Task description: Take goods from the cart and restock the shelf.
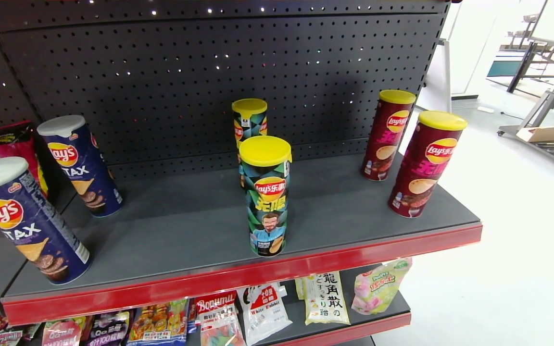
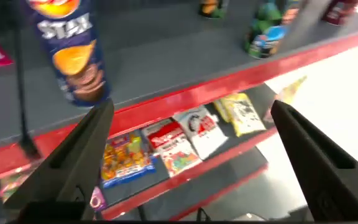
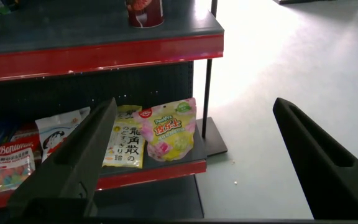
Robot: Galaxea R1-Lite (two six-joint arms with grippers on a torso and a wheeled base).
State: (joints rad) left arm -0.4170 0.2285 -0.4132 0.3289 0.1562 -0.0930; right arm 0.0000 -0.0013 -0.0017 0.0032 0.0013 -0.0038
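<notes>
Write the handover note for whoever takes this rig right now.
Pincers: left pincer open, empty; right pincer open, empty.
Things: on the shelf stand two blue cans at the left, two green cans in the middle, two maroon cans at the right, all upright.
Done: six cans shelved.
To do: bare room remains between the rows; likely fetch more from the cart.

Shelf [image 1: 176, 226] carries cans in front-behind pairs: left cans [image 1: 27, 221], middle cans [image 1: 267, 197], right cans [image 1: 426, 163]. Snack bags [image 1: 322, 298] lie on lower shelf [image 1: 354, 331].
</notes>
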